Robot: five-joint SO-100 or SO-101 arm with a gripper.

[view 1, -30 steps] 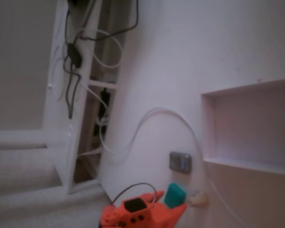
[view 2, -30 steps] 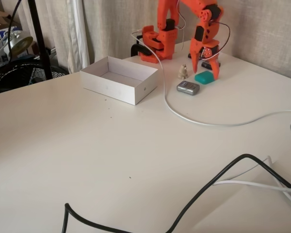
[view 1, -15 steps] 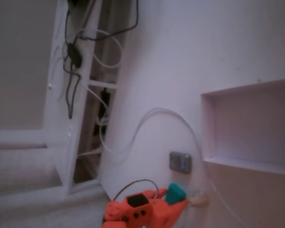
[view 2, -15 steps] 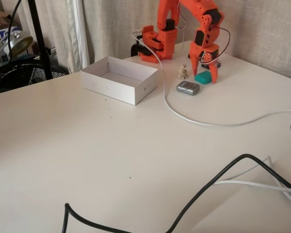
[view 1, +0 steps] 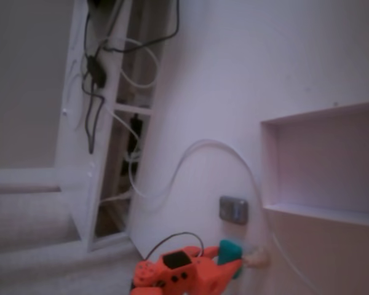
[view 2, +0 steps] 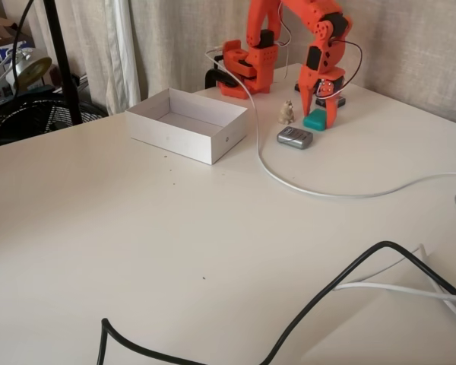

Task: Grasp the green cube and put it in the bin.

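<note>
A wide matte white tabletop fills both fixed views; beyond its far edge hang pale curtains and a beige textured wall, with a dark fan and clutter past the far-left corner. A thick black cable loops across the near edge and a thin white cable curves from the far edge toward the right edge. The large white shallow rectangular bin with low walls sits toward the far edge, left of the arm in this view, and shows as a pale recess in the other. The orange plastic arm stands by the far edge, reaching down with its gripper at the small teal-green cube, which rests on the tabletop well apart from the bin. The fingers stand narrowly on either side of the cube, seemingly touching it, also seen from above. Just beside the cube, nearer the camera, lies a small grey rectangular device, and a small beige lump sits just to its left, between cube and bin.
</note>
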